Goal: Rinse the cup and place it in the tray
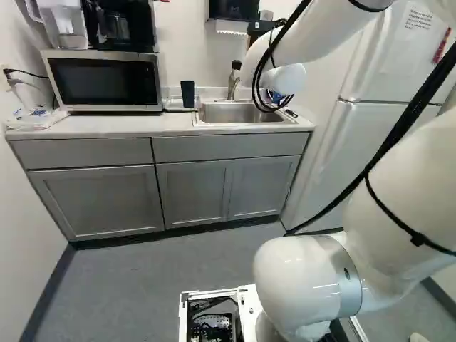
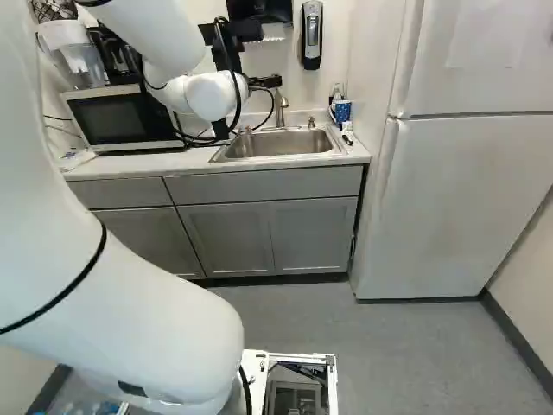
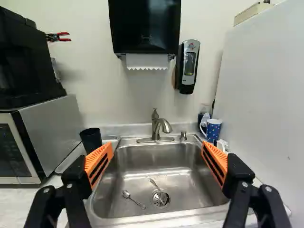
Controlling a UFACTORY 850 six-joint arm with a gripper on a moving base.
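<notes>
Gripper (image 3: pixel 157 146) wide open, empty, facing sink (image 3: pixel 135 173). Black cup (image 3: pixel 90 137) upright, seemingly on tray (image 3: pixel 71 159), microwave (image 3: pixel 59 128) side of sink. Blue mug (image 3: pixel 213 130) fridge (image 3: pixel 266 104) side of sink. Can't tell which is target. Likely pre-grasp, no water running. Next: confirm cup, straddle it, close, bring over sink.
</notes>
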